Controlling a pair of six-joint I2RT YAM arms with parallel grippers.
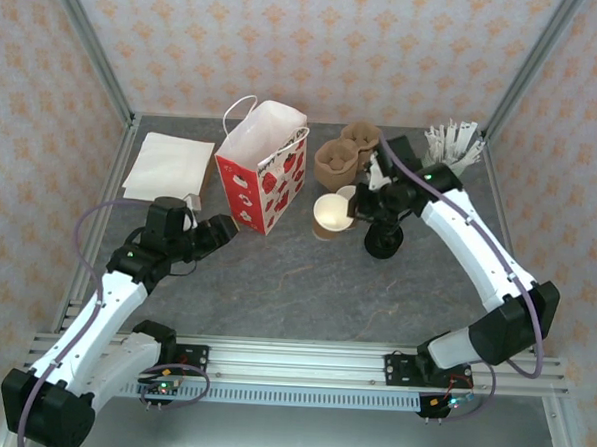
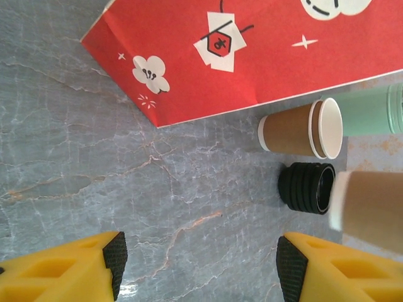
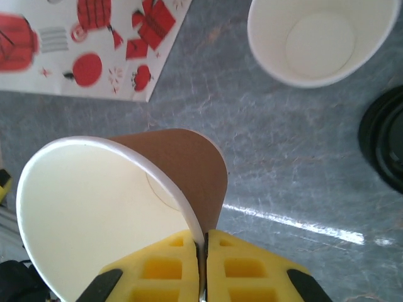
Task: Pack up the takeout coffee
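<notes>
Between the bag [image 1: 266, 182] and the black lids [image 1: 382, 246], the coffee cup [image 3: 182, 163] sits tilted in the right hand [image 3: 203, 242]. The hand's fingers are pinched tight on the cup wall at the rim, one inside and one outside. The cup is lidless and empty. A second cup [image 3: 318, 44], also empty, stands just beyond it on the table [image 2: 94, 157]. Near the bag's front corner, the left hand [image 2: 198, 264] hovers over the table with fingers wide apart, holding nothing.
</notes>
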